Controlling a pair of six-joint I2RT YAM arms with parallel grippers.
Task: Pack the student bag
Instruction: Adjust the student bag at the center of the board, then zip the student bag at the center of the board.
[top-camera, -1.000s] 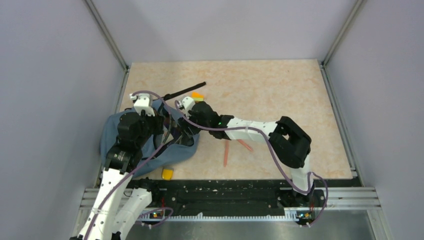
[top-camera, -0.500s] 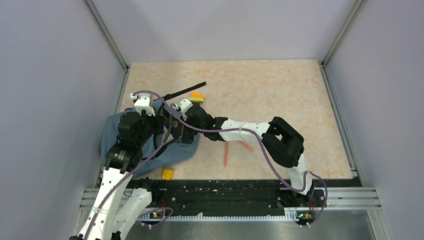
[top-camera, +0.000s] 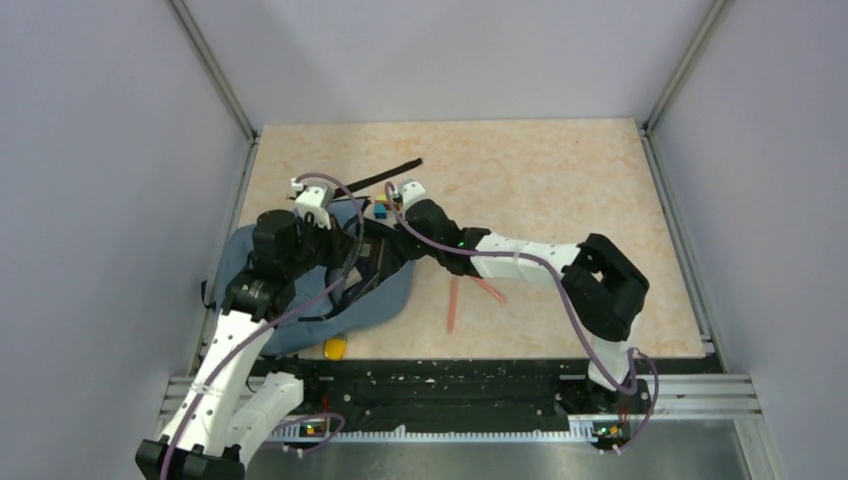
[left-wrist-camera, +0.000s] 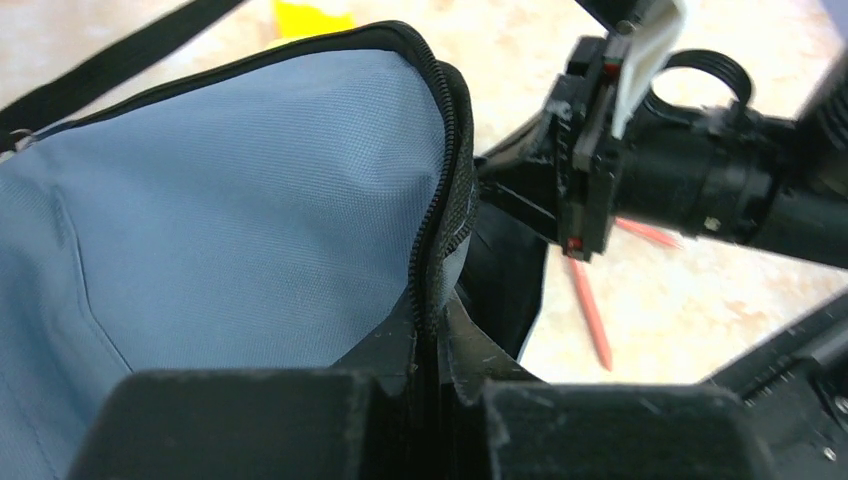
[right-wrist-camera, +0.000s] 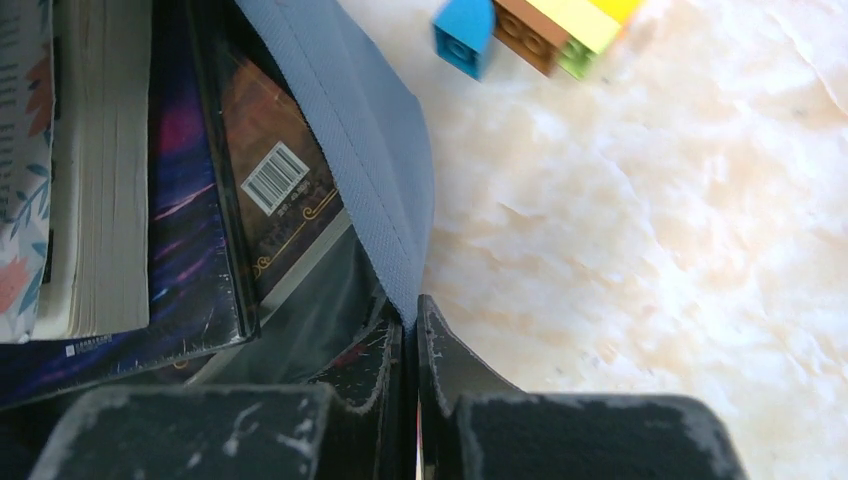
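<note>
In the student bag (right-wrist-camera: 372, 130), a barcoded book (right-wrist-camera: 268, 205); left tool (left-wrist-camera: 436, 305) and right tool (right-wrist-camera: 412, 322) clamp its rim

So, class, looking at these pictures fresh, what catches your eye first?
The slate-blue student bag at the left near corner of the table, its mouth held open by both arms: the left gripper pinches the zipper edge, the right gripper the fabric rim. Inside sit books; just outside lies a row of coloured toy blocks.

Left arm (top-camera: 262, 270) extends forward. Left tool (left-wrist-camera: 432, 335) is closed on the student bag (left-wrist-camera: 230, 200) zipper edge. Right arm (top-camera: 520, 262) reaches leftward, low. Right tool (right-wrist-camera: 412, 325) is closed on the fabric edge.
</note>
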